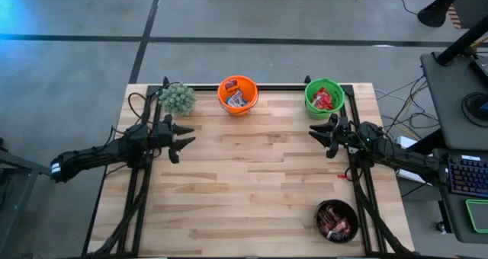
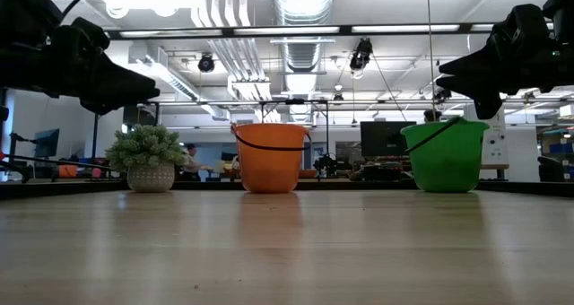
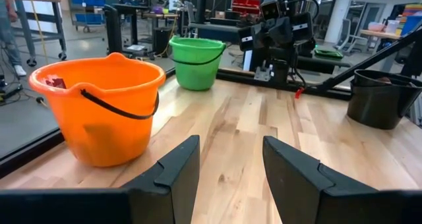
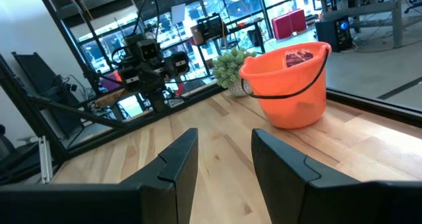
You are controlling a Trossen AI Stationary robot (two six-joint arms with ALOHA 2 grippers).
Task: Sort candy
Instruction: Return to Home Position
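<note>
The candy lies in three buckets that stand on the wooden table (image 1: 252, 183). A few blue-and-white and red pieces are in the orange bucket (image 1: 238, 94) at the far edge. Red packets (image 1: 324, 99) are in the green bucket (image 1: 325, 97) at the far right, and dark brown bars (image 1: 335, 221) are in the black bucket (image 1: 336, 220) at the near right. My left gripper (image 1: 187, 135) hangs open and empty above the table's left side, pointing level toward the right. My right gripper (image 1: 313, 131) hangs open and empty at the right side, facing it.
A small green potted plant (image 1: 177, 98) stands at the far left corner, beside the orange bucket. Black frame rails (image 1: 145, 183) run along the table's left, right and far edges. The middle of the table between the two grippers is bare wood.
</note>
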